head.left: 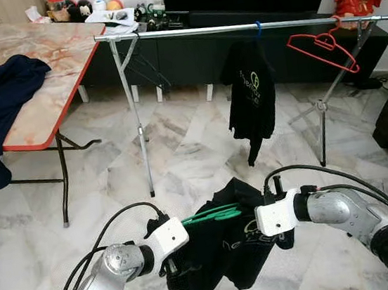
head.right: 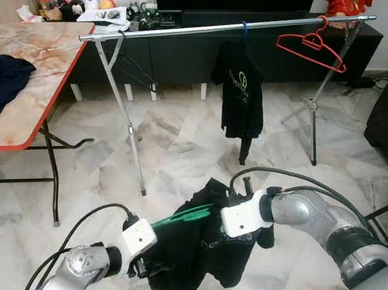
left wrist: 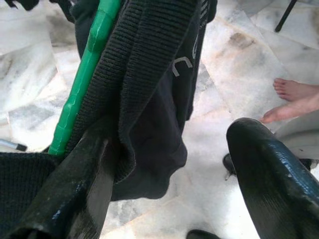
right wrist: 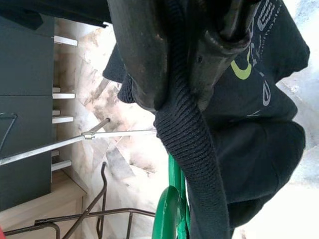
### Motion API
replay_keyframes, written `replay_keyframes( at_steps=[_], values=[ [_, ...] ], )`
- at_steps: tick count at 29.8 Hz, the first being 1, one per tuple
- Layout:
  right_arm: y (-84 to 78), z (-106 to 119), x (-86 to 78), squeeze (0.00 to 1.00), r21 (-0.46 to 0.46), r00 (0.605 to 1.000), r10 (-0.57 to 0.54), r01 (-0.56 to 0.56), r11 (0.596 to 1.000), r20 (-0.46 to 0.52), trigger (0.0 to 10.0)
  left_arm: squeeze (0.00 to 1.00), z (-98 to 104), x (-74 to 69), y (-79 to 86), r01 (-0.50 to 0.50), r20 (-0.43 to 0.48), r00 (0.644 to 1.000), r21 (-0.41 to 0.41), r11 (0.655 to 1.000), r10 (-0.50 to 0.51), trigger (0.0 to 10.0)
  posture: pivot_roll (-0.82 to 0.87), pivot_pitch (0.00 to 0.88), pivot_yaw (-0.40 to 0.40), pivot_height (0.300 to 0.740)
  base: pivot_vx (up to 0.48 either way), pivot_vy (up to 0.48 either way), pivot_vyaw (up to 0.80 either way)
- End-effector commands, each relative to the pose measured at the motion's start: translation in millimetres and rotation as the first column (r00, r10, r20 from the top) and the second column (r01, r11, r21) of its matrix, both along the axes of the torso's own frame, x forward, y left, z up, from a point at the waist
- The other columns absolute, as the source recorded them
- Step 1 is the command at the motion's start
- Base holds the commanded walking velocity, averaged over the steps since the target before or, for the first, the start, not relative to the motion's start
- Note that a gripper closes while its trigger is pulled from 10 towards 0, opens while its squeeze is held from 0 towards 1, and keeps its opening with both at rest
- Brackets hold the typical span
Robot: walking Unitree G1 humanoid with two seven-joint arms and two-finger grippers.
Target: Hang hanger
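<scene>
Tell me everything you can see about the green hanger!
The green hanger looks like plastic, thin and bright. It lies roughly level between the left gripper and right gripper, high above the marble floor. A black shirt is draped over it, hiding most of it. Its hook cannot be made out.

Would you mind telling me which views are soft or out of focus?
Left wrist view: the near finger is blurred and the green hanger soft; right wrist view: the black shirt collar is fairly sharp, floor overexposed; both eye views: evenly lit, sharp.
</scene>
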State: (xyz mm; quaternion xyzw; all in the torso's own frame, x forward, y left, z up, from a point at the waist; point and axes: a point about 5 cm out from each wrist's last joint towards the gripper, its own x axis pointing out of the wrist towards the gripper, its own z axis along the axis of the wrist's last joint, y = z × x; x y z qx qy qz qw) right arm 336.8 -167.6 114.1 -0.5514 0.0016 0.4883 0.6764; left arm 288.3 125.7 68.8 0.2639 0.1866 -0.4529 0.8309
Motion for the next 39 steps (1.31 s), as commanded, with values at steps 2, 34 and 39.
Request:
replay_keyframes(
  at_steps=[2,34,39],
  values=[
    [0.2,6,1.6,0.0,0.063,1.0,-0.024,0.025,0.998,-0.014,10.0,0.0,2,1.7,-2.0,0.0,0.055,0.998,0.014,1.0,-0.001,10.0,0.03,0.102,-0.121,0.74,0.0,0.0,0.0],
    [-7.6,-5,-29.0,0.0,0.162,0.868,0.052,0.033,0.986,-0.494,10.0,0.0,12,23.8,3.7,-0.183,0.337,0.929,0.06,0.981,0.153,0.0,0.03,0.102,-0.122,0.74,0.0,0.0,0.0],
    [-7.4,-2,-29.2,0.0,0.165,0.866,0.047,0.041,0.985,-0.497,10.0,0.0,10,22.6,4.3,-0.179,0.337,0.93,0.059,0.982,0.149,0.0,0.03,0.102,-0.12,0.74,0.0,0.0,0.0]
  ],
)
